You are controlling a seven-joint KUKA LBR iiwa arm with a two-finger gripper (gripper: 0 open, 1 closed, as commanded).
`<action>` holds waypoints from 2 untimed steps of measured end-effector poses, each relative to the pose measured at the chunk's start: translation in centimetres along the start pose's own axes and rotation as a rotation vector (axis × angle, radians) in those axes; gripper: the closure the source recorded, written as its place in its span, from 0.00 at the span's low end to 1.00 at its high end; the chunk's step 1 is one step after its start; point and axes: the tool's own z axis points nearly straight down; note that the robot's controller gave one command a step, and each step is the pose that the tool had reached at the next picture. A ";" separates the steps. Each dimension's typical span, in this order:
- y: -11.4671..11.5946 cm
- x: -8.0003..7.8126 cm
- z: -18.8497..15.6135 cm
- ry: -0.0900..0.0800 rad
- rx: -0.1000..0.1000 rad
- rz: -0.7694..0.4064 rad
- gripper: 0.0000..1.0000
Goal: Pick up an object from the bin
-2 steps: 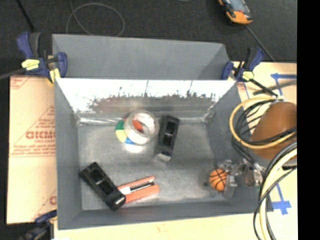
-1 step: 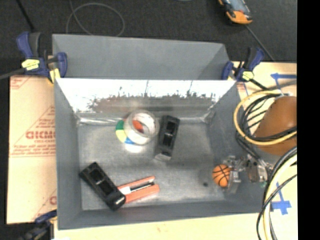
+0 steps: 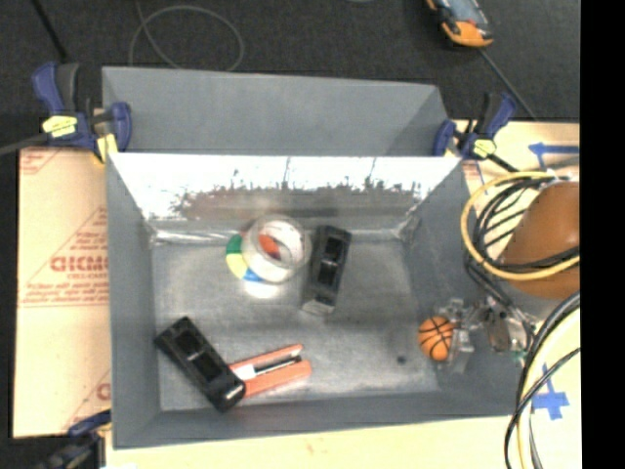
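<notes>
We saw the gripper [image 3: 469, 331] at the bin's [image 3: 273, 115] right side, just beside a small orange ball [image 3: 437, 337]; if it was open, we could not tell.

blurry, indistinct end effector [image 3: 471, 330]

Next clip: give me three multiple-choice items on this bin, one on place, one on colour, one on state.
1. Where is the small orange ball? A) back left corner B) right side, by the end effector C) centre
2. The tool's handles are: A) green B) orange C) blue
3. The black oblong box: A) lies on the bin floor B) stands on end C) hangs from the end effector
Key: B, it sits beside the end effector; B, both handles are orange; A, it lies flat at front left.
</notes>
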 end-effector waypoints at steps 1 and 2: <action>0.0 0.1 -0.7 0.005 -0.001 -0.001 1.00; 0.0 0.2 -2.2 0.007 -0.002 -0.002 1.00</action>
